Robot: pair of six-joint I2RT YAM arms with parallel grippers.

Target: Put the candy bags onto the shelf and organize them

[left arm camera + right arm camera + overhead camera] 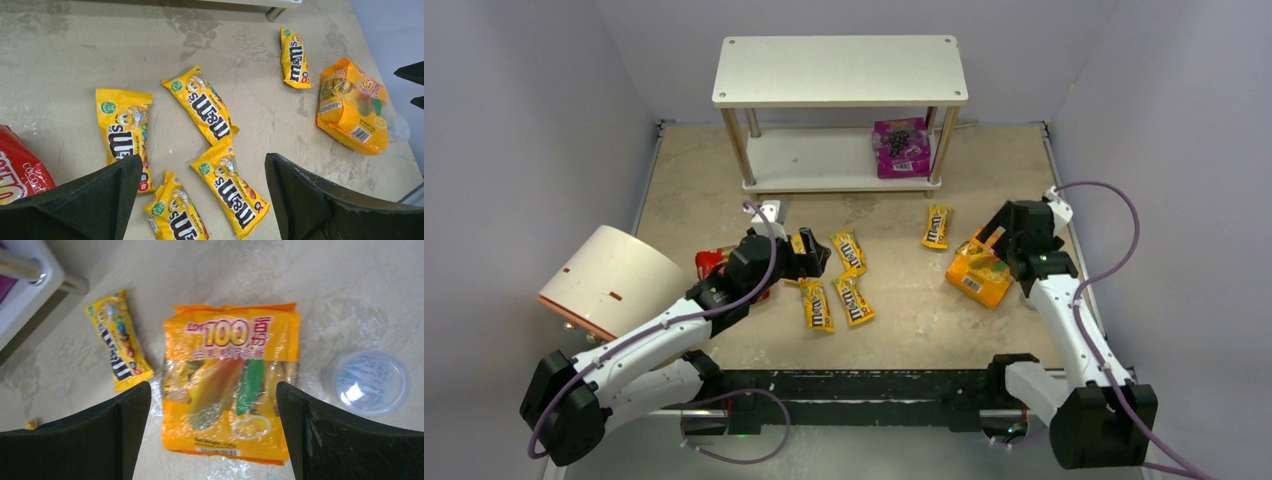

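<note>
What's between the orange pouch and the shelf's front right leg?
One yellow M&M's packet, lying flat, touching neither the orange pouch nor the shelf. The top view shows it, and so does the right wrist view.

Seen from above, the shelf stands at twelve o'clock. Its lower tier is open from the front between the posts, except at its three-o'clock end, where the purple pouch lies. A bare strip of table runs in front of it. At nine o'clock the white-and-orange cylinder walls off the left side, with the red pouch near it. Yellow packets crowd the centre, and a lone packet lies toward two o'clock. The orange pouch, with a clear tub beside it, fills three o'clock.
</note>
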